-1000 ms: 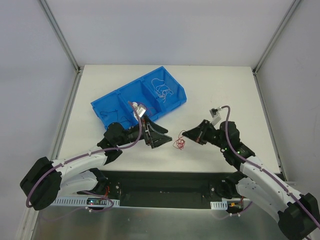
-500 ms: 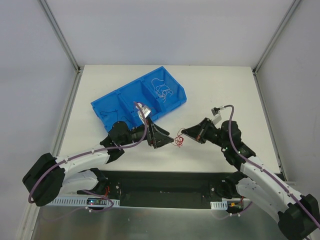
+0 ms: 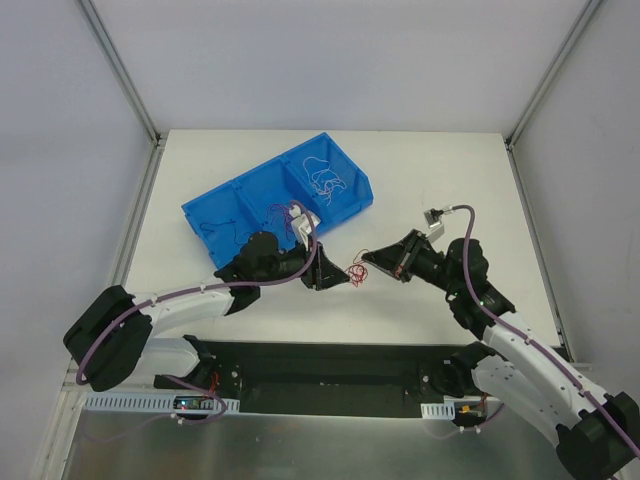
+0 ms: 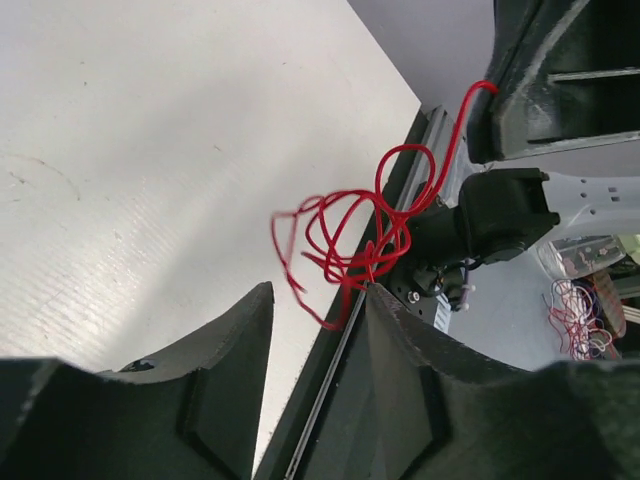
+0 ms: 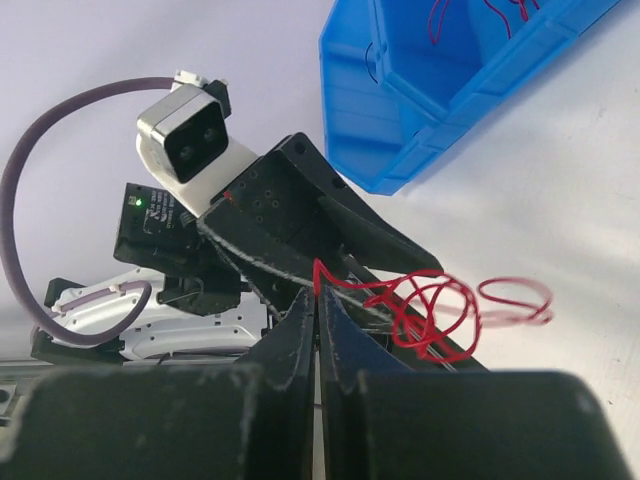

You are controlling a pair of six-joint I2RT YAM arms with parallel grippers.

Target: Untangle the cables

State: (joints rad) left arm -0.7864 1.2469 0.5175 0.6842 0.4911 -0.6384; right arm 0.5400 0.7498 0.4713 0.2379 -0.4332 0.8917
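Red cable: a small curly knot of loops (image 3: 357, 272), outside the blue bin (image 3: 345, 212), just off the right end of the bin's near long wall. It hangs between my two grippers.

Right gripper: my right gripper (image 5: 316, 300) is on the far side of the red cable from the bin. Its fingers are pressed flat together, and one end of the red cable (image 5: 425, 318) comes out at their tips, so I have that end pinched.

Left gripper: my left gripper (image 4: 318, 300) is just below the bin's near wall, between the bin and the knot. Its fingers stand about a third open, with a clear gap. The lowest red cable loops (image 4: 345, 268) dip into the mouth of that gap. I cannot tell whether either finger touches them, and nothing is clamped.

Cable run: in the left wrist view a single red strand climbs from the knot up to my right gripper's tips.

Height: the knot looks lifted off the white surface (image 3: 450, 180). I cannot tell whether its lowest loop touches.

White cable: a thin curly strand (image 3: 322, 180) lies inside the bin's right-end compartment.

Other compartments: thin dark strands lie in the bin's middle and left compartments, too fine to tell their colour.

Bin: it sits at an angle on the surface, with its three compartments open upward.
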